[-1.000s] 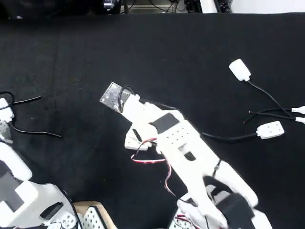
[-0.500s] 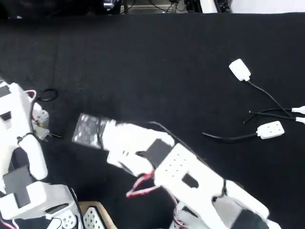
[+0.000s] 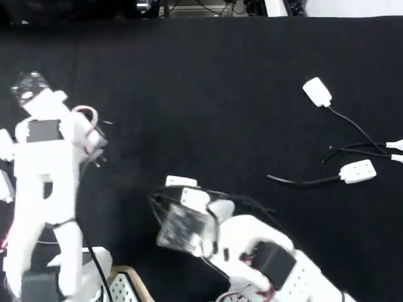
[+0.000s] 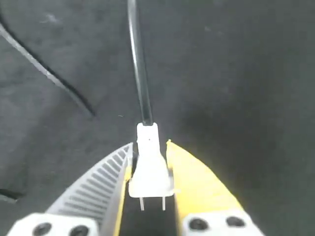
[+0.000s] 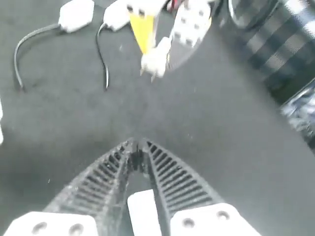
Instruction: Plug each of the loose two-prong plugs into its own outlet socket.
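My left gripper (image 4: 149,144) is shut on a white two-prong plug (image 4: 149,169), its black cable running away over the cloth and its prongs facing the camera. From above, this gripper (image 3: 96,150) hangs over the table's left side. The right wrist view shows the same plug (image 5: 152,63) held between a yellow and a white finger. My right gripper (image 5: 136,147) is closing, empty, above a white outlet socket (image 5: 142,214), low at the centre in the high view (image 3: 178,183). Two more sockets (image 3: 316,92) (image 3: 357,171) lie at the right with black cables.
Loose plug ends (image 3: 395,145) lie at the right edge beside tangled black cables. Two white sockets (image 5: 76,12) (image 5: 115,17) with cables lie beside the left arm. The table is covered in black cloth (image 3: 220,88). A wooden base (image 3: 123,283) sits at the near edge.
The left arm rose from the lower left corner and swung out over the left side. The right arm swept left from the centre, then pulled back toward the near edge.
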`<state>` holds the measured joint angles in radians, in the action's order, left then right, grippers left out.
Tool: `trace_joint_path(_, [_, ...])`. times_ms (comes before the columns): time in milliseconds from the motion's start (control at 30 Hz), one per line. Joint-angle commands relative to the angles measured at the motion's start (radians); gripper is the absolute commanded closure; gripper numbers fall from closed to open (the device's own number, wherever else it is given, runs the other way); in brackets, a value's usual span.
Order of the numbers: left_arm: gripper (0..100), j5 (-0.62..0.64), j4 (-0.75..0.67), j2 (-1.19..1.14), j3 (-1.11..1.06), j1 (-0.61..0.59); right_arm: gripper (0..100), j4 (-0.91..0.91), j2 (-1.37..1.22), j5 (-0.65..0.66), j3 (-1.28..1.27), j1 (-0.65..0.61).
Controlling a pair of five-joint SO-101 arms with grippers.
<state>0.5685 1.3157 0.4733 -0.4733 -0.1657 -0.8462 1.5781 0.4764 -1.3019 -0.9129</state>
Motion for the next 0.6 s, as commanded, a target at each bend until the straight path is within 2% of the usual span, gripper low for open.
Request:
trace_joint_path(0, [97, 0.006, -0.094, 0.157, -0.091, 0.134, 98.7, -0.044, 0.349, 0.0, -0.117, -0.008])
trace_joint_path(200, [97, 0.011, -0.12, 0.285, -0.154, 0.318, 98.7, -0.072, 0.331, -0.003, -0.096, -0.008])
trace_joint_path(367, [97, 0.005, -0.12, 0.293, -0.165, 0.414, 98.7, 0.02, 0.291, 0.0, -0.094, -0.006])
trace_joint_path(567, [97, 0.006, -0.112, 0.304, -0.174, 0.384, 98.7, 0.104, 0.211, -0.009, -0.09, 0.009])
